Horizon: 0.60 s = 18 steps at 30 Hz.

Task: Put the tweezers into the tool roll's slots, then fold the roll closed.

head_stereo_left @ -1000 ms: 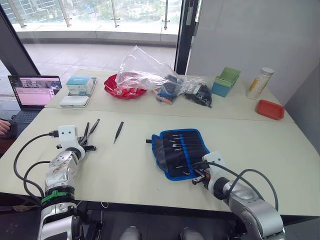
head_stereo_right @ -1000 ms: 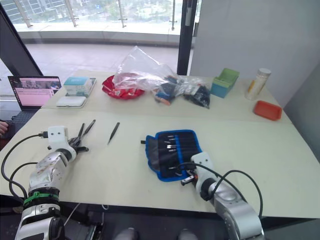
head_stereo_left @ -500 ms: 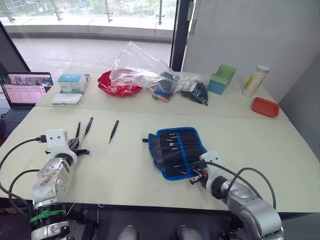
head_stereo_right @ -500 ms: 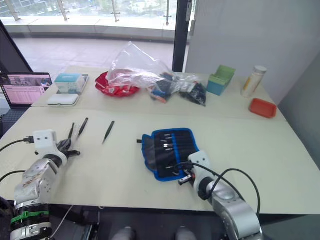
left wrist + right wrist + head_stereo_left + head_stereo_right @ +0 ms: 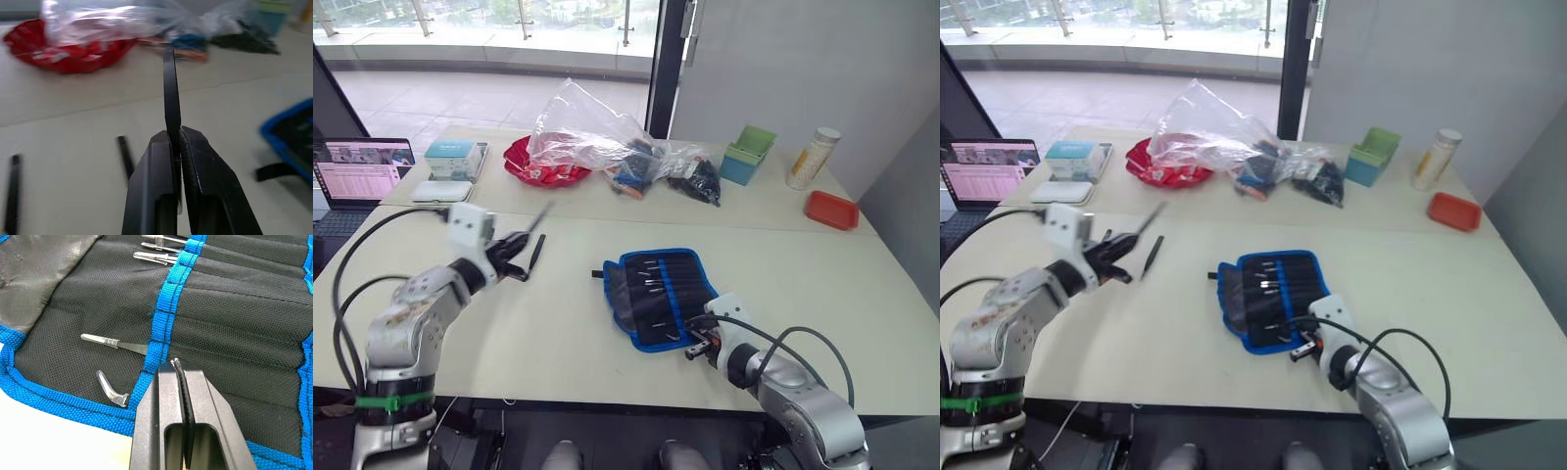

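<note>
Above bare table [image 5: 558, 323], one tweezer [image 5: 169, 93] is pinched by the left gripper [image 5: 516, 257]; the right gripper [image 5: 182, 377], closed and empty, rests at the tool roll [image 5: 661, 294] edge.

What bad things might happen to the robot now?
The left gripper pinches one tweezer partway along, in the air, so it might slip or swing loose. The slots are narrow, so the tip may snag the fabric. The right gripper sits shut on the tool roll and could drag it.
</note>
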Each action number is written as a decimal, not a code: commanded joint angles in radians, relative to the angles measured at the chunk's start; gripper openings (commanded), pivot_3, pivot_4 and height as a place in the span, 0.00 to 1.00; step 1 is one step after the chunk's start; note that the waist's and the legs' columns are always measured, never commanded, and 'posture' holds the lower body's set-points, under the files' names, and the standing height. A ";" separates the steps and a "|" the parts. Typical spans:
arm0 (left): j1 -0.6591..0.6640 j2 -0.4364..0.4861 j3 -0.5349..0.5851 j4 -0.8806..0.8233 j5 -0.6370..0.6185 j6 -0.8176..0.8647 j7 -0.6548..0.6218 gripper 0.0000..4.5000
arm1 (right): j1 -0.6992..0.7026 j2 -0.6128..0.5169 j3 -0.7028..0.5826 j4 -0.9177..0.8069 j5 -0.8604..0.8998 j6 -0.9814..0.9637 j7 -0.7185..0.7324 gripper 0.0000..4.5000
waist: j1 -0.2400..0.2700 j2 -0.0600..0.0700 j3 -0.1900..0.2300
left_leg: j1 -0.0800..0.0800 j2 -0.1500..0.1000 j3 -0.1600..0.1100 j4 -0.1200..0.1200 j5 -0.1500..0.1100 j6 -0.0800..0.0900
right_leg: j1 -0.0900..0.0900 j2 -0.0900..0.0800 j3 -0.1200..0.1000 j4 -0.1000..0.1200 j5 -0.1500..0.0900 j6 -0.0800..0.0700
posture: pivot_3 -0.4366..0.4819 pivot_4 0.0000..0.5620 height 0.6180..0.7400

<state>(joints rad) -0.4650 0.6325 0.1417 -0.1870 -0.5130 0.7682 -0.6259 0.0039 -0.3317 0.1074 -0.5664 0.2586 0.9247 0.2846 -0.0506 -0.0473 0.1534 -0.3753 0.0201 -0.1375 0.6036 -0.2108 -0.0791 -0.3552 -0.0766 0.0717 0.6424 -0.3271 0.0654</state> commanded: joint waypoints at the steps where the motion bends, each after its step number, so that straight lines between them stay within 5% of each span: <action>1: -0.077 0.036 -0.082 -0.034 -0.063 0.089 -0.120 0.01 | 0.009 -0.019 0.004 0.106 -0.023 0.044 -0.012 0.00 | -0.007 0.002 0.001 | 0.000 0.000 0.000 -0.001 0.000 0.000 | 0.000 0.000 0.000 0.000 0.000 0.000 | 0.48 0.27 1.00; 7: -0.199 0.031 -0.235 -0.020 -0.132 0.255 -0.246 0.01 | 0.002 -0.020 0.000 0.111 -0.027 0.040 -0.014 0.00 | -0.007 0.004 0.006 | -0.001 0.000 0.000 0.000 0.000 0.000 | 0.000 0.000 0.000 0.000 0.000 0.000 | 0.48 0.27 1.00; 18: -0.409 0.047 -0.607 0.204 0.160 0.121 -0.395 0.01 | 0.030 0.006 -0.017 0.080 -0.033 0.045 -0.046 0.00 | -0.010 0.007 0.009 | -0.003 0.000 0.000 0.001 0.000 0.000 | -0.002 0.000 0.000 0.000 0.000 0.000 | 0.48 0.27 1.00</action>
<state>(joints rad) -0.8402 0.6797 -0.4485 0.0047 -0.3967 0.9364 -0.9939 -0.0057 -0.3240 0.1016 -0.5782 0.2588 0.9239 0.2841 -0.0603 -0.0404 0.1624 -0.3795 0.0198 -0.1377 0.6043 -0.2105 -0.0787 -0.3583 -0.0760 0.0719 0.6432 -0.3273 0.0658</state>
